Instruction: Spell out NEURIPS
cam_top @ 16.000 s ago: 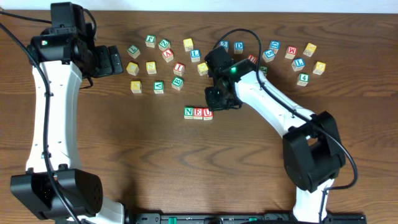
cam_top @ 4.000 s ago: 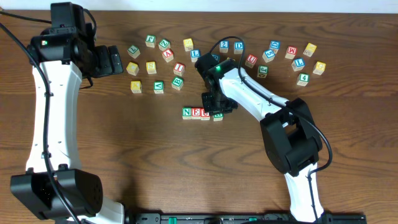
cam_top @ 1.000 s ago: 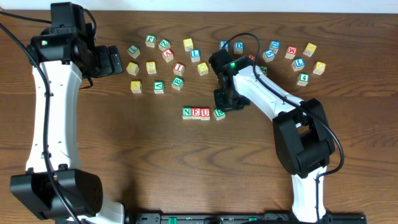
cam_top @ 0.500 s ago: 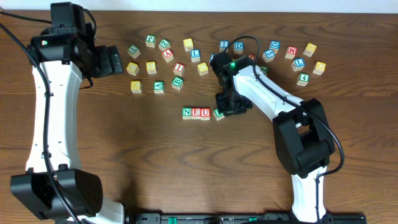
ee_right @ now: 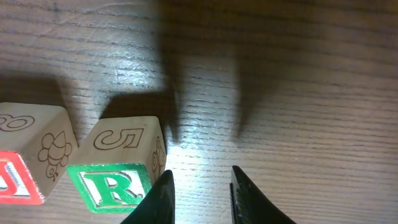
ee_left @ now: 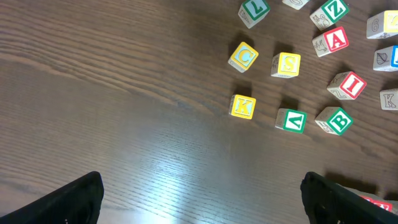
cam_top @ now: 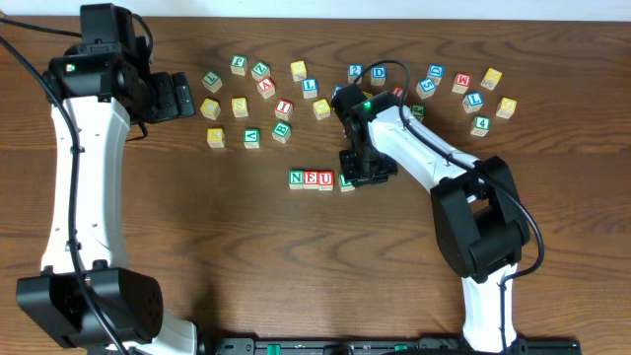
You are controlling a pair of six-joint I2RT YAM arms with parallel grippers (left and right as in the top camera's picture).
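Cubes N [cam_top: 298, 178], E [cam_top: 313, 178] and U [cam_top: 326, 178] stand in a row at the table's middle. The green R cube [cam_top: 345, 182] sits just right of U, a little lower and slightly turned. My right gripper [cam_top: 361, 170] is low at R's right side. In the right wrist view the R cube [ee_right: 113, 186] lies left of my right gripper [ee_right: 200, 202], whose left finger [ee_right: 157, 202] is against the cube's side. Its jaws stand narrowly apart over bare wood. A yellow S [ee_left: 286, 64] and red I [ee_left: 347, 84] lie loose. My left gripper [ee_left: 205, 205] hangs wide open.
Loose cubes are scattered along the back: C [ee_left: 243, 56], K [ee_left: 242, 106], B [ee_left: 336, 121], A [ee_left: 333, 40] on the left, and a 2 [cam_top: 355, 71], D [cam_top: 379, 74], M [cam_top: 460, 82] and 4 [cam_top: 480, 125] on the right. The left arm [cam_top: 84, 168] stands at far left.
My right gripper moved from behind the R cube down to its right side. The R cube shifted slightly. The left arm has not moved.
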